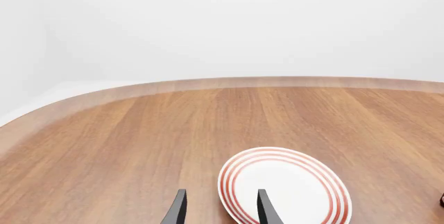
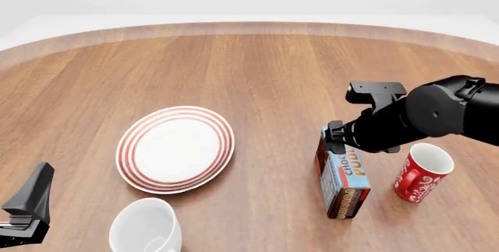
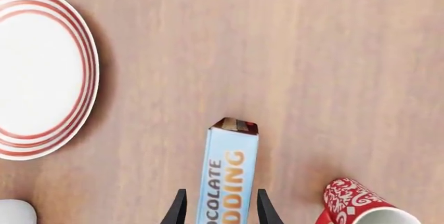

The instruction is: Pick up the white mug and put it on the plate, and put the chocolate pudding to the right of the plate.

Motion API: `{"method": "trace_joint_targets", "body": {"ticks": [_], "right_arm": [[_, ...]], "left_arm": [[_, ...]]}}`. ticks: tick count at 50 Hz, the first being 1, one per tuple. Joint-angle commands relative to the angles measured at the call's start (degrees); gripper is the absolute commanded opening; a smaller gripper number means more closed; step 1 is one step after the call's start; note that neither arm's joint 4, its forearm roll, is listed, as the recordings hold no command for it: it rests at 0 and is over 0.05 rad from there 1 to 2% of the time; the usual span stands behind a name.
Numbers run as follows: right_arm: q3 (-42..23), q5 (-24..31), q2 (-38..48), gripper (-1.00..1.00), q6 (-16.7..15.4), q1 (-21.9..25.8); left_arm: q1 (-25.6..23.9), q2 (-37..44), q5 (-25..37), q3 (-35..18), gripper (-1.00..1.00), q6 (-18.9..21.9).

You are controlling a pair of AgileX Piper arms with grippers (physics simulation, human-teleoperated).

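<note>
Front view only shows white mug [image 2: 145, 227] nr plate [image 2: 175, 148].

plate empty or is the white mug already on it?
Empty. The plate shows a bare white centre in the front view; the white mug stands on the table beside its near edge, apart from it.

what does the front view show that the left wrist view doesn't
Only the front view shows the white mug near the table's front edge, the chocolate pudding between the right gripper jaws, and the whole red mug beside it, which the left wrist view doesn't show. Only the left wrist view shows the left gripper jaws standing apart with nothing between them. Both show the plate, bare, on the wooden table.
</note>
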Motion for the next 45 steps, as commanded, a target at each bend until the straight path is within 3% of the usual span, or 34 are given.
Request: {"method": "trace_joint_targets", "body": {"ticks": [1, 45], "right_arm": [[0.7, -0.9, 1.1, 1.00, 0.9, 0.6], [4.1, -4.6, 5.0, 1.00, 3.8, 1.9]], "left_arm": [[0.0, 0.0, 0.0, 0.0, 1.00, 0.0], [0.0, 0.0, 0.0, 0.0, 1.00, 0.0]]}}
